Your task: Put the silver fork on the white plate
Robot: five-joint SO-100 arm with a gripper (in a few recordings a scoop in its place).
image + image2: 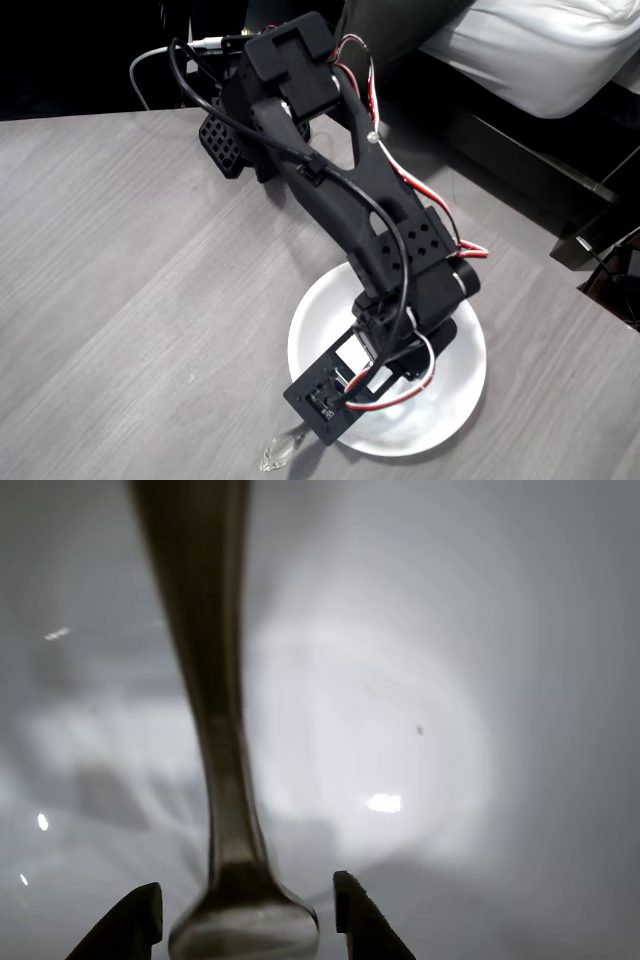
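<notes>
The black arm (340, 200) reaches from its base at the top of the overhead view down toward the lower right, bent at the elbow, with red and white wires and a black cable running along it. Its wrist tips steeply downward, camera plate lowest. In the wrist view the pincer (245, 920) shows two dark fingertips (135, 925) at the bottom edge (standing apart, a gap on each side of what lies between them).

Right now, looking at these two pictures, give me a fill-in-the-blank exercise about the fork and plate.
In the wrist view, the silver fork lies between the gripper's two ____. The plate under it is ____. In the overhead view, the fork's end juts past the plate's ____.
Missing: fingers; white; rim.
</notes>
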